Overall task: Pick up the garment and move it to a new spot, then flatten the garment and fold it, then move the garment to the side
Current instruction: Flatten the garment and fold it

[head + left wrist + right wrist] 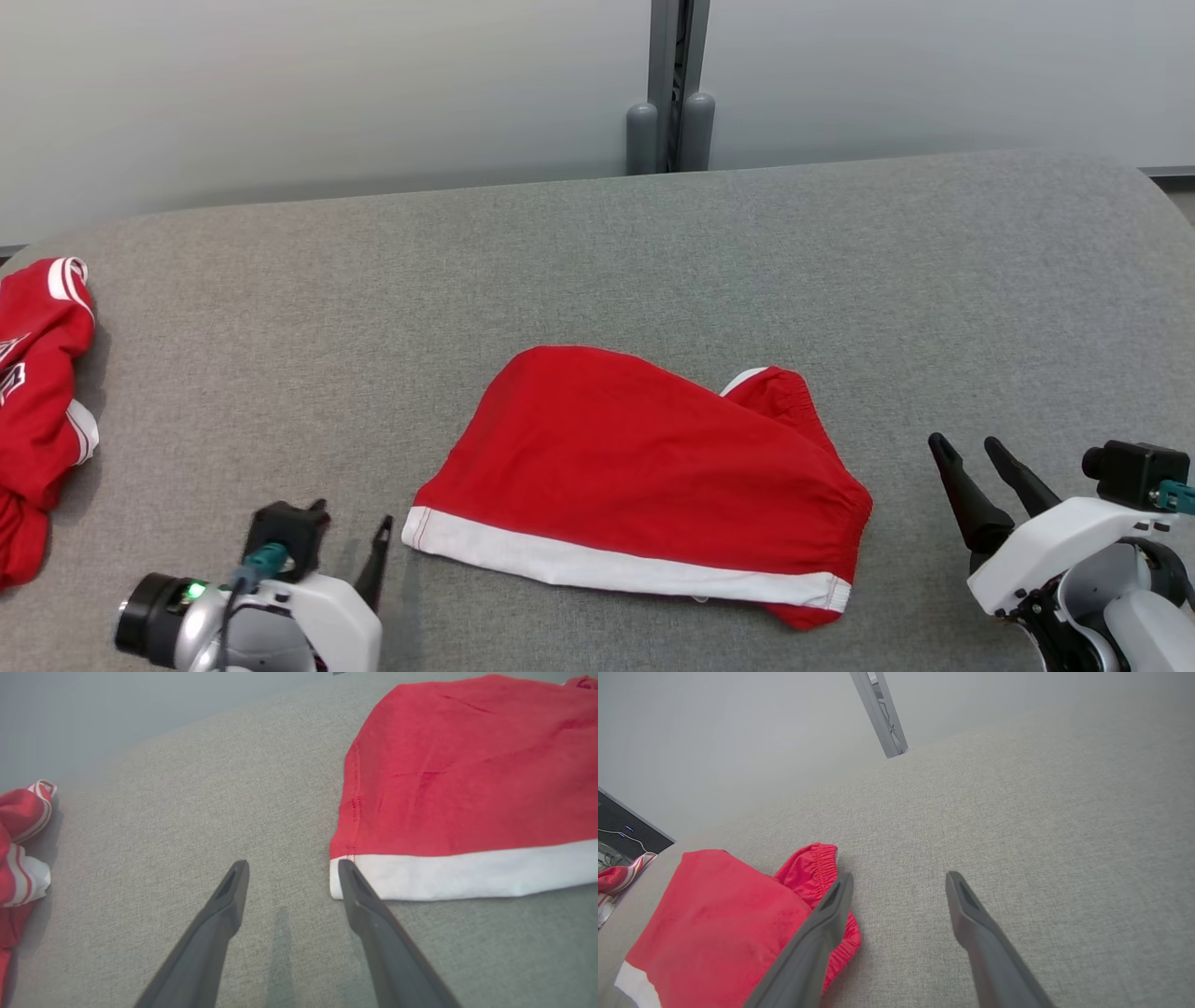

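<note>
Head view first: the garment (635, 467), a pair of red shorts, lies folded over and fairly flat in the middle of the grey fabric-covered table (597, 271). Its white band (616, 565) runs along the near edge, and the gathered waistband (794, 392) pokes out at the far right corner.

Down at the lower left, the left tool (345, 551) sits low over the table just beside the garment's near-left corner. The left wrist view shows it plainly: left tool (292, 872) open, fingers spread, bare grey cloth between them. One fingertip (348, 870) lines up right at the corner of the white band, though whether it touches is hard to call.

Over on the right, the right tool (964, 446) hangs just off the garment's right edge, fingers apart and holding nothing. From its own wrist view the right tool (899, 882) frames bare table, with one finger crossing in front of the elastic waistband.

Away at the table's far left edge a second red garment (37, 392) with white stripes lies crumpled, well apart from the shorts. Behind the table, a grey post (672, 84) stands against the pale wall (280, 93).
</note>
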